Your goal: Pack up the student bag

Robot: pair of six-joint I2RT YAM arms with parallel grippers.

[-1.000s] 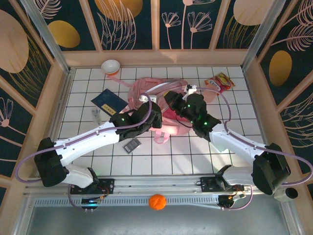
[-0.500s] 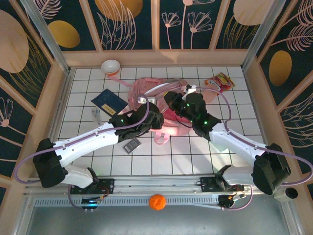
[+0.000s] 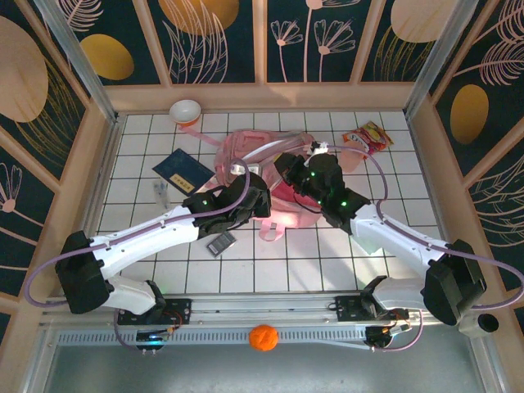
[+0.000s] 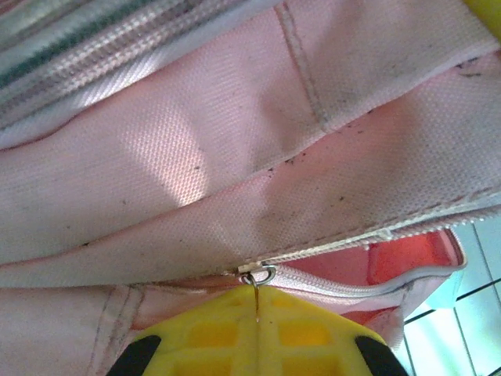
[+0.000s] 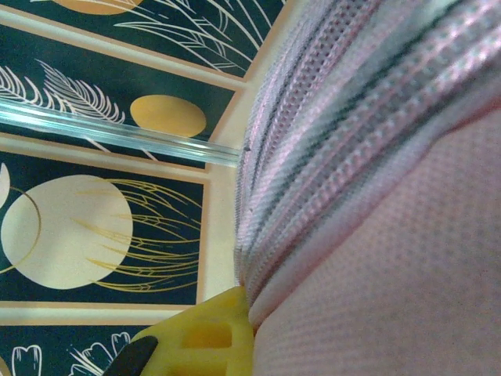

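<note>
Bag: the pink student bag (image 3: 246,151) lies in the middle of the white tiled table (image 3: 286,262), a bit toward the back, with both arms reaching onto it.
Just changed: the left gripper (image 4: 256,294) let go for a blink and then snapped shut again. The bag has hardly moved.
Left fingers now: pressed tight together. The little metal zip pull (image 4: 258,274) sits right at their tips, so it looks like they pinch it.
Right fingers now: the right gripper (image 5: 239,301) has stayed closed. Pink cloth runs down beside its yellow finger, so it seems to hold a fold of the bag.
What it means: I think the left one took a better hold of the zip. One side of the zip gapes a little and shows red inside. The pocket is not open enough yet, and nothing has gone in.
Still waiting: the blue book (image 3: 182,170), the small dark thing (image 3: 219,242) and the snack packet (image 3: 370,137) lie on the tiles.
Edges: the bowl (image 3: 185,110) stands near the back wall, off to the left of the bag.
Room: the tiles in front of the bag are bare, so pulling toward the arms looks easy. Going back looks tight, with little room left there.
</note>
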